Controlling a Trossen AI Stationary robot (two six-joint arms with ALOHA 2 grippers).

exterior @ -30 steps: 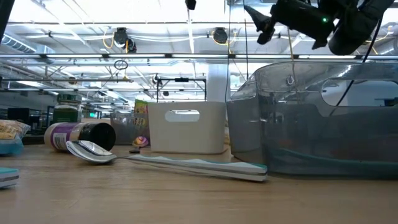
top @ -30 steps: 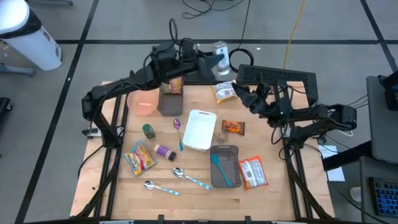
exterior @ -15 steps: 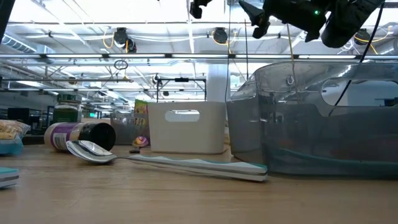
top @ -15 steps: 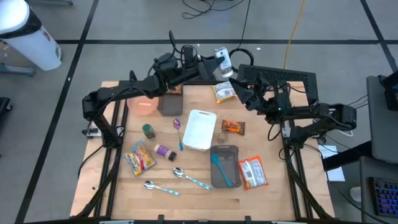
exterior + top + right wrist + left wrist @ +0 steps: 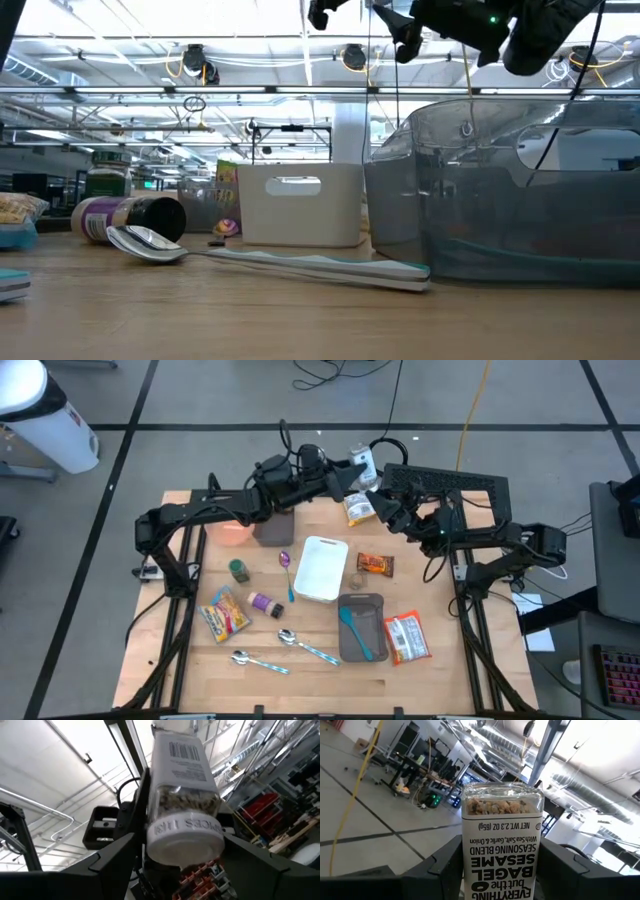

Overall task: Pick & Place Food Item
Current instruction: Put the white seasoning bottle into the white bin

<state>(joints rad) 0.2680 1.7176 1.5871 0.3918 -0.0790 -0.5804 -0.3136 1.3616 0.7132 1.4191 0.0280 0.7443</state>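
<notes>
A seasoning jar [image 5: 362, 461] with a white label hangs in the air over the table's far edge, with my left gripper [image 5: 346, 474] shut on it. The left wrist view shows the jar [image 5: 502, 837] standing crosswise between the fingers, seeds visible at its upper end. My right gripper [image 5: 385, 500] is open just right of the jar. In the right wrist view its fingers [image 5: 117, 855] stand on either side of the jar's white round end [image 5: 185, 837]. My left gripper pinches the jar's labelled body [image 5: 470, 870] between its two fingers [image 5: 442, 867], one on each side. The fingers come roughly level from the table's left and lie across the jar. The jar is lifted clear, held crosswise to the gripper, its white end toward my right gripper. My right gripper's fingers flank the white end; whether they touch it cannot be told.
On the table lie a snack bag [image 5: 360, 508], a white tray [image 5: 322, 568], a candy bar [image 5: 375, 564], a grey container [image 5: 362, 625] with a teal spatula, a pink bowl [image 5: 232, 530], a grey bin [image 5: 272, 525], small jars, spoons and more packets.
My left gripper has carried the jar toward the table's right edge and a little down, toward my right gripper. My right gripper has edged toward the far edge and up, so that its fingers now stand around the jar's white end.
</notes>
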